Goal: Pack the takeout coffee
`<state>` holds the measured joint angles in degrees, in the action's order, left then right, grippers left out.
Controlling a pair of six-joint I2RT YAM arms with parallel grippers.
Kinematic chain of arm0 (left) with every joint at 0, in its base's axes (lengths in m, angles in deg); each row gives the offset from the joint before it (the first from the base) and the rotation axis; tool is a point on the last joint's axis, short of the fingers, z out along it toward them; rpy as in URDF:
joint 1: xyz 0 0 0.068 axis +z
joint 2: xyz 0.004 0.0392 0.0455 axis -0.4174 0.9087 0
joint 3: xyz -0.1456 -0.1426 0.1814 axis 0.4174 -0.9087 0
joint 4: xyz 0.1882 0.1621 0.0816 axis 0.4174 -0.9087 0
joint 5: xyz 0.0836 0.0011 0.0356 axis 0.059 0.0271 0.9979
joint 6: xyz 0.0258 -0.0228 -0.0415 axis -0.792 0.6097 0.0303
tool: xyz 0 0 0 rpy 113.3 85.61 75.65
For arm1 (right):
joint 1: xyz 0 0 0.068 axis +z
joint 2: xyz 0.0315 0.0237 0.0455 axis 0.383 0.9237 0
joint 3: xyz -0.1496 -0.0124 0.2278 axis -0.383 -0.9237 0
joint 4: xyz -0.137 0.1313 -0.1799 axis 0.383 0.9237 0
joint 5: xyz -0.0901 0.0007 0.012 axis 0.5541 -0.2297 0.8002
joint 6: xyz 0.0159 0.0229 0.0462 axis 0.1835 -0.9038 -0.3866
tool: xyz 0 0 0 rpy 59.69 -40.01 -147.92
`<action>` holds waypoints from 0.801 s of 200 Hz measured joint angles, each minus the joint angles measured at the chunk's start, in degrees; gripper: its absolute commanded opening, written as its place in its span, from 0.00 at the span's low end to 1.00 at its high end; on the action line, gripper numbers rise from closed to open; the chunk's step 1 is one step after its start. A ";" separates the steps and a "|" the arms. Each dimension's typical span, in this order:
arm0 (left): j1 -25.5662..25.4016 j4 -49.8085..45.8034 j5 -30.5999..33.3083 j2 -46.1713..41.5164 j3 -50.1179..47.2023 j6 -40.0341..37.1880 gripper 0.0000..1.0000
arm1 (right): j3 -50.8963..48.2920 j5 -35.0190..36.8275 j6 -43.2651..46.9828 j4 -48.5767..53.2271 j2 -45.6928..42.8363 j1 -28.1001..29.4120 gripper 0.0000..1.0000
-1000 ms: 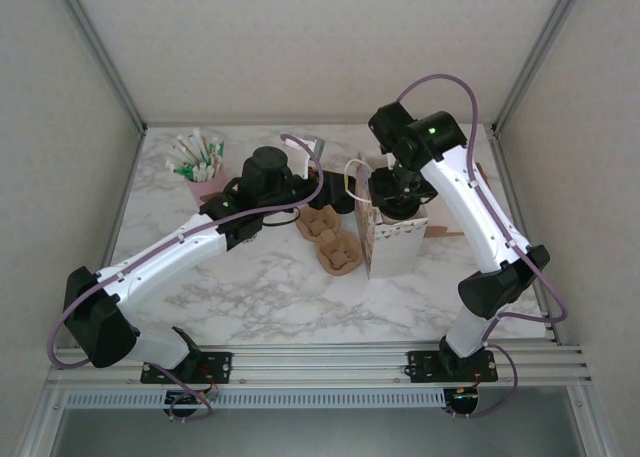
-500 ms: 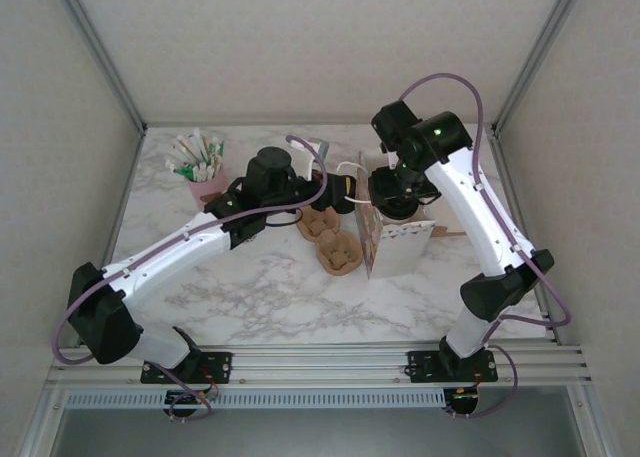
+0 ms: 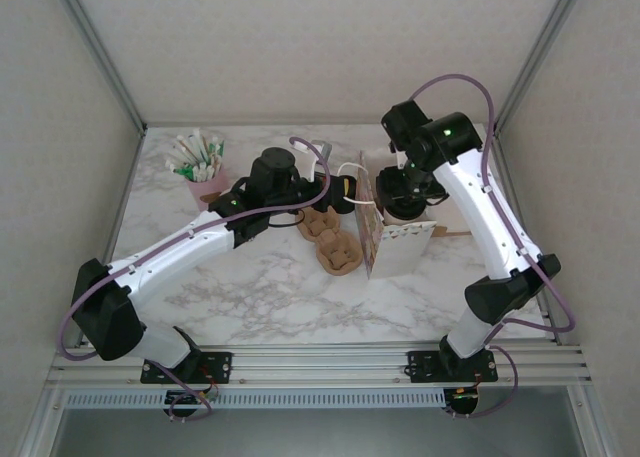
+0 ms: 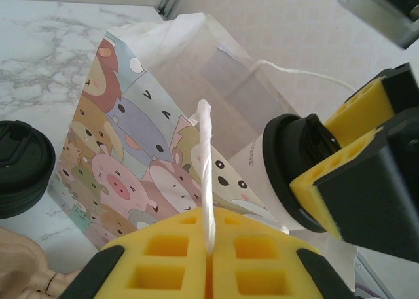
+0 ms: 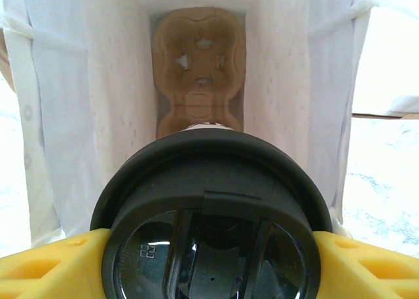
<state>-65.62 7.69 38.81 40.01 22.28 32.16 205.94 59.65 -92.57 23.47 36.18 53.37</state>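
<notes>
The takeout coffee lid (image 5: pixel 213 246) was seen as glossy black plastic. The printed bag (image 4: pixel 131 135) was matt paper, its handle (image 4: pixel 207 175) of twisted cord. The cup carrier (image 5: pixel 200 70) was rough moulded pulp.

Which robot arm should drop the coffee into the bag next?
Right, probably. The right tool grips the coffee above the open bag, over the cup tray inside. The left tool is shut on the bag's string handle.

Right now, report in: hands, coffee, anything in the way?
Left hand shut on bag handle. Right hand holds coffee over open bag. Carrier at bottom, nothing blocking.
</notes>
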 measured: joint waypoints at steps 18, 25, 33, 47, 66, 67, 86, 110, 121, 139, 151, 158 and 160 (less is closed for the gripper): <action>0.00 0.00 0.00 0.00 0.00 0.02 0.08 | -0.83 -0.61 0.09 0.00 0.07 -0.02 0.74; 0.00 0.02 0.00 0.00 0.00 0.02 0.08 | -1.07 -0.81 0.22 0.00 0.15 -0.02 0.74; 0.00 0.00 0.00 0.00 0.00 0.02 0.08 | -1.36 -0.94 0.28 0.00 0.31 -0.02 0.74; 0.00 0.00 0.00 0.00 0.00 0.00 0.08 | -1.77 -1.05 0.46 0.00 0.70 -0.02 0.74; 0.00 0.00 0.00 0.00 0.00 0.00 0.08 | -2.64 -1.11 0.70 0.00 1.36 -0.02 0.74; 0.00 0.00 0.00 0.00 0.00 0.00 0.08 | -2.69 -1.11 0.72 0.00 1.40 -0.02 0.74; 0.00 0.00 0.00 0.00 0.00 0.00 0.08 | -3.50 -1.05 0.87 0.00 2.21 -0.02 0.74; 0.00 0.00 0.02 0.00 0.00 0.00 0.08 | -4.44 -1.07 0.94 0.02 2.99 -0.02 0.74; 0.00 0.00 0.02 0.00 0.00 0.00 0.08 | -4.55 -1.07 1.09 0.00 3.28 -0.02 0.74; 0.00 0.00 0.02 0.00 0.00 0.00 0.08 | -4.98 -1.09 1.20 0.00 3.54 -0.02 0.74; 0.00 0.00 0.02 0.00 0.00 0.00 0.08 | -5.40 -1.11 1.29 0.02 3.58 -0.02 0.74; 0.00 0.00 0.04 0.00 0.00 0.00 0.08 | -5.62 -1.16 1.31 0.00 3.63 -0.02 0.75; 0.00 0.00 0.04 0.00 0.00 0.00 0.08 | -5.70 -1.18 1.31 0.02 3.63 -0.02 0.75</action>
<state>-65.62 7.69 38.86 40.01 22.28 32.16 200.24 58.47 -91.26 23.50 39.80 53.35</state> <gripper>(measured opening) 0.085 0.744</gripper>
